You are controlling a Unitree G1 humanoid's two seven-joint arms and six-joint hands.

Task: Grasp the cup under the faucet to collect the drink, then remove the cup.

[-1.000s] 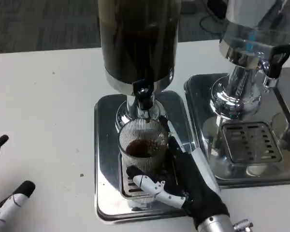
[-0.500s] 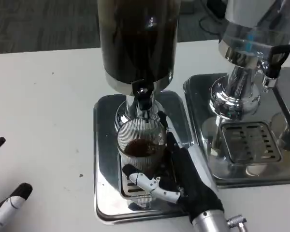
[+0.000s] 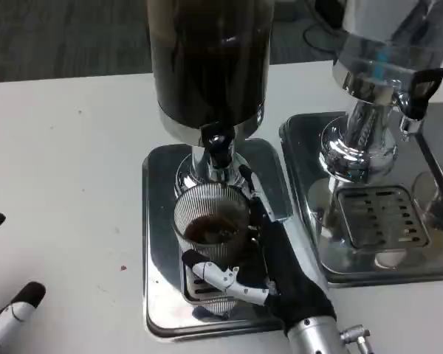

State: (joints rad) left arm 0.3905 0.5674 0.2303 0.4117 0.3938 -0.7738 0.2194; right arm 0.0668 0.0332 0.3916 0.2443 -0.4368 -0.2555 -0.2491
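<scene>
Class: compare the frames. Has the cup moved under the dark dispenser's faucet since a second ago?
Yes, slightly. The cup, between the right hand's closing fingers, slid left relative to the faucet above it.

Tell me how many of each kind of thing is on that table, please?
Drink dispensers: 2, dark one and clear one.
Metal drip trays: 2, and.
Ribbed cups: 1, between the right hand's closing fingers.
Total: 5.
</scene>
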